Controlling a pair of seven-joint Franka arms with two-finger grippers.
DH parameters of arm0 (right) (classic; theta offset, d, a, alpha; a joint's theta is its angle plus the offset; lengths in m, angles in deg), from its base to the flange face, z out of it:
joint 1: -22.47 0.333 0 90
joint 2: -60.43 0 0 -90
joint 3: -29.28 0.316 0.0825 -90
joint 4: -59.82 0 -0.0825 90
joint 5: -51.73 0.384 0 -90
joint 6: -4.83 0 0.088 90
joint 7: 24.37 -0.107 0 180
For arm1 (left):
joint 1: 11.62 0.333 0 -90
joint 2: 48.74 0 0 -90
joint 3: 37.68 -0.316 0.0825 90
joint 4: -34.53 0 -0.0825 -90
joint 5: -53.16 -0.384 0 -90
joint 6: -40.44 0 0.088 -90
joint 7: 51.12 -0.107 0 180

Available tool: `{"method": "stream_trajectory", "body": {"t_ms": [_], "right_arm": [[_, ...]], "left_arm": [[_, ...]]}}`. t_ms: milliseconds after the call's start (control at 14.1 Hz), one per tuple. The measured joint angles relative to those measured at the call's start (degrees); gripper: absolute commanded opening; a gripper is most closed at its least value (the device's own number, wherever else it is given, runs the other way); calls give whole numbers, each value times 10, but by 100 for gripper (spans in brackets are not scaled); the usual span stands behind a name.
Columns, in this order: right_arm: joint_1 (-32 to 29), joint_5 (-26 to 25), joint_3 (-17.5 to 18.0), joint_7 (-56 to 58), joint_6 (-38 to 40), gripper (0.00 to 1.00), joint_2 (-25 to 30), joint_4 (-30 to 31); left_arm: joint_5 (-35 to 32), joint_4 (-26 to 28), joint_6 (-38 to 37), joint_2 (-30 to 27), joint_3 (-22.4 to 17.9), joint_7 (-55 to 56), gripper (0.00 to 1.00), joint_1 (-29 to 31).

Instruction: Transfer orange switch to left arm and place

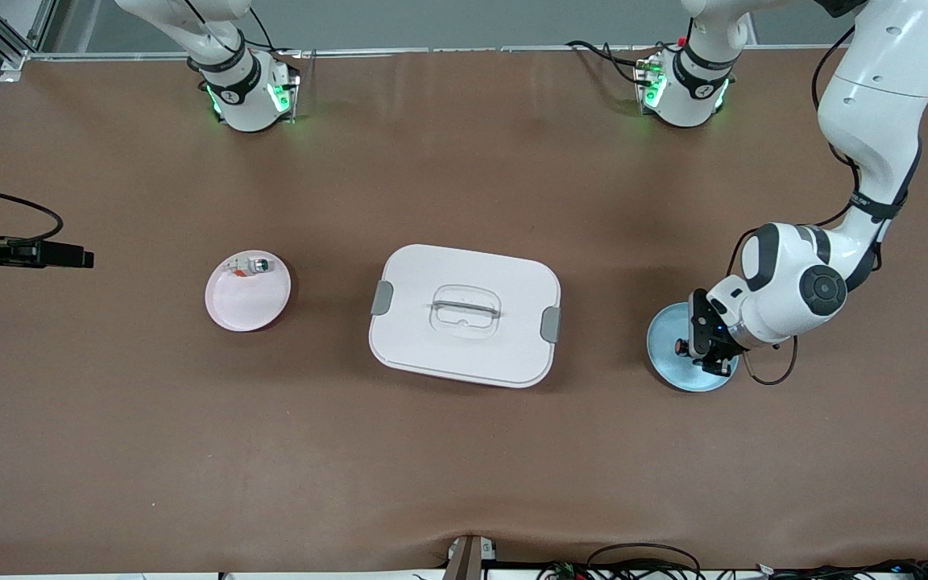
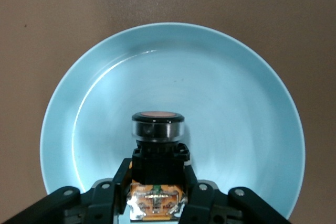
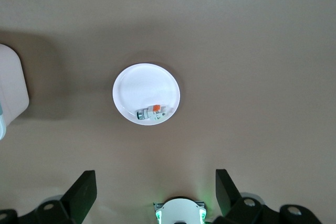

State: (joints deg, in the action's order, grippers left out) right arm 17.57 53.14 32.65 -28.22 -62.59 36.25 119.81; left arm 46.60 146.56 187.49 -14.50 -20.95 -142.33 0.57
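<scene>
Blue plate (image 1: 677, 354) lies under the left end effector (image 2: 157, 203) clasping the orange switch (image 2: 157, 135).

The right hand (image 3: 156, 195) hangs high over the brown worktop (image 3: 252, 51), its two black fingers (image 3: 83, 192) spread wide apart with nothing between them. Below lies a round pale plate (image 3: 142, 85) holding a small whitish switch (image 3: 151, 113) with an orange part, against its rim. A corner of the white box (image 3: 11, 90) shows nearby.
</scene>
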Motion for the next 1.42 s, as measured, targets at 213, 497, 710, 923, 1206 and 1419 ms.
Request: {"method": "stream_trajectory", "body": {"t_ms": [213,497,710,923,1206,1419], "right_arm": [[0,0,1,-11,-21,100,14,1],[0,2,2,-13,-95,100,60,65],[0,2,6,-13,-153,100,106,131],[1,2,7,-14,-198,100,146,185],[1,3,7,-15,-230,100,193,251],[7,3,11,-15,-242,100,206,254]], "left_arm": [[0,0,-1,-3,0,4,100,1],[0,-9,-53,-33,2,55,100,0],[0,-23,-126,-74,4,132,100,0],[0,-30,-172,-118,4,221,100,0],[0,-49,-263,-184,30,383,100,0],[0,-73,-330,-225,45,513,100,-1]]}}
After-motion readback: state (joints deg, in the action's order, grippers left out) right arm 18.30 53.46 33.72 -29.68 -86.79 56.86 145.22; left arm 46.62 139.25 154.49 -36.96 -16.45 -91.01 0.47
